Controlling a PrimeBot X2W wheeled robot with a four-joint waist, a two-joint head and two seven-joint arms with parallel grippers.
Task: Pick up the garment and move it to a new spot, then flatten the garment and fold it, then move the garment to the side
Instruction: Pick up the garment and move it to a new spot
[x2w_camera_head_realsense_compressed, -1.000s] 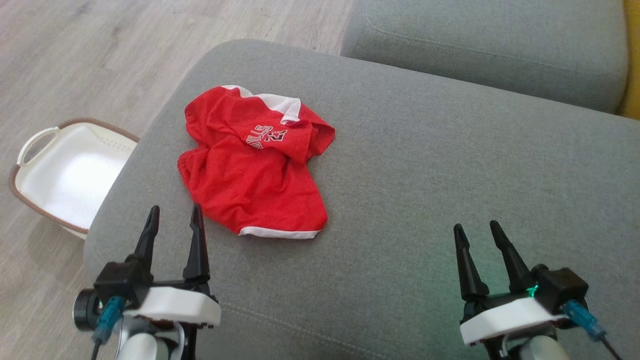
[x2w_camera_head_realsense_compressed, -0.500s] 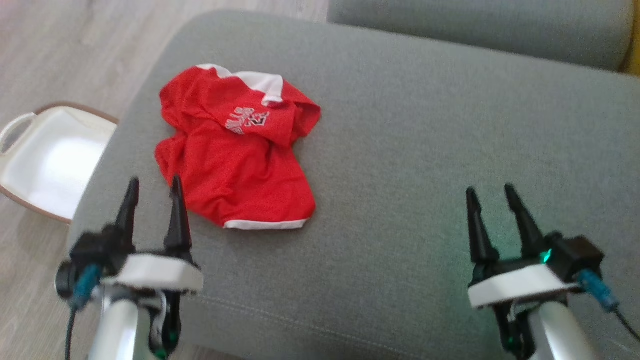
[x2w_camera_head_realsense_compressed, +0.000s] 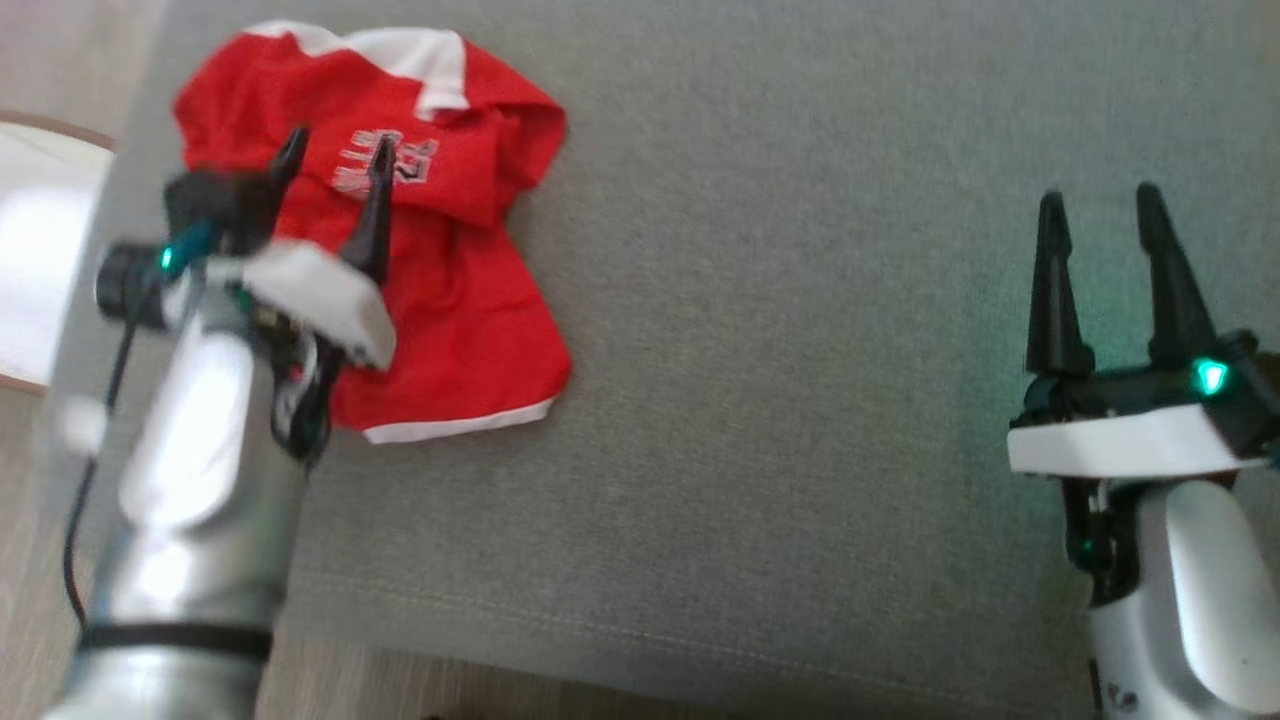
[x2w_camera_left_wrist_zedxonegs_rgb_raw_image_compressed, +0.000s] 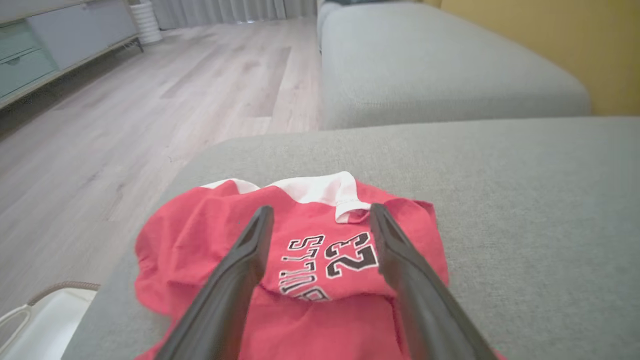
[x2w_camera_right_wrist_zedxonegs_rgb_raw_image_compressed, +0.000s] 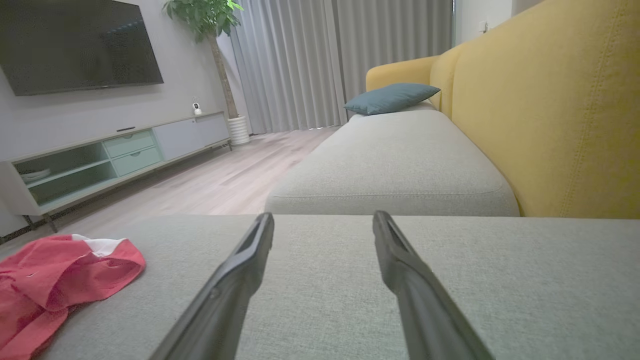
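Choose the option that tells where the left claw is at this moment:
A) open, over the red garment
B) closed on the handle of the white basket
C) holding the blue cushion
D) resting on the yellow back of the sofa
A: the left claw has its two dark fingers spread apart over the red garment on the grey seat, and no cloth is pinched between them.

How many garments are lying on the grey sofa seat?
1. The red jersey lies crumpled near the left edge of the grey seat, with the open left gripper over it. A second garment hidden underneath it cannot be excluded.
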